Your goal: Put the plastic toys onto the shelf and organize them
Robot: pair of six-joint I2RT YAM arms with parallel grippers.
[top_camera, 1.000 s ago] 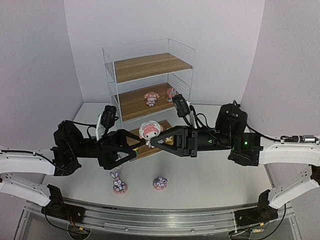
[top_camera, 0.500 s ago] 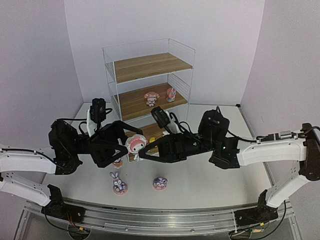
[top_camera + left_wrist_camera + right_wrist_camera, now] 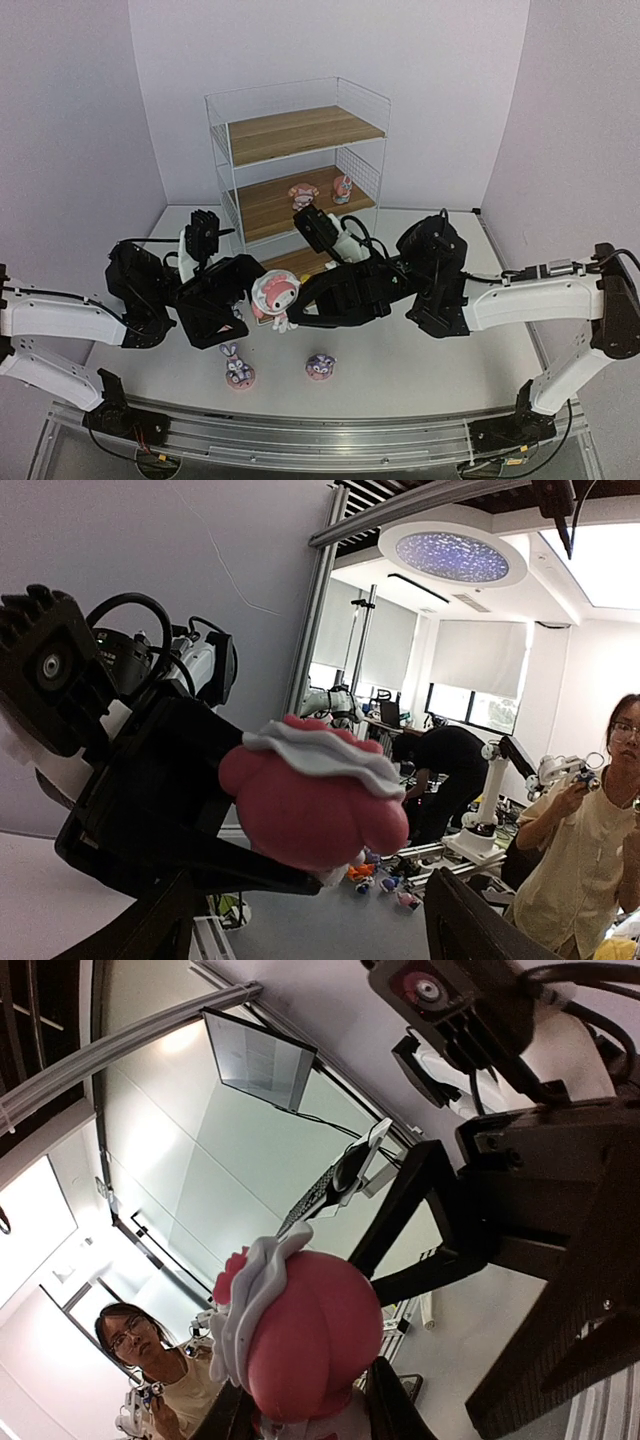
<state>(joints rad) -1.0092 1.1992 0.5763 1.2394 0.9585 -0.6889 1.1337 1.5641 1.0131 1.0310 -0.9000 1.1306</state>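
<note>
We find the pink-white figurine [image 3: 275, 293] has been drawn back from the shelf [image 3: 296, 134] toward the table's left-centre, held aloft; we judge this a handover, not a placement. The right gripper [image 3: 290, 315] clamps its base, and the left gripper [image 3: 245, 300] stands wide around it. Its long axis is near-upright, with the face toward the near edge.

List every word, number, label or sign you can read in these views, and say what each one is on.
No text can be read.
Pink-hooded figurine: no lettering visible.
Shelf: no label visible.
Monitor in the right wrist view: screen content too blurred to read.
Faint marking on the black wrist camera: too small to read.
</note>
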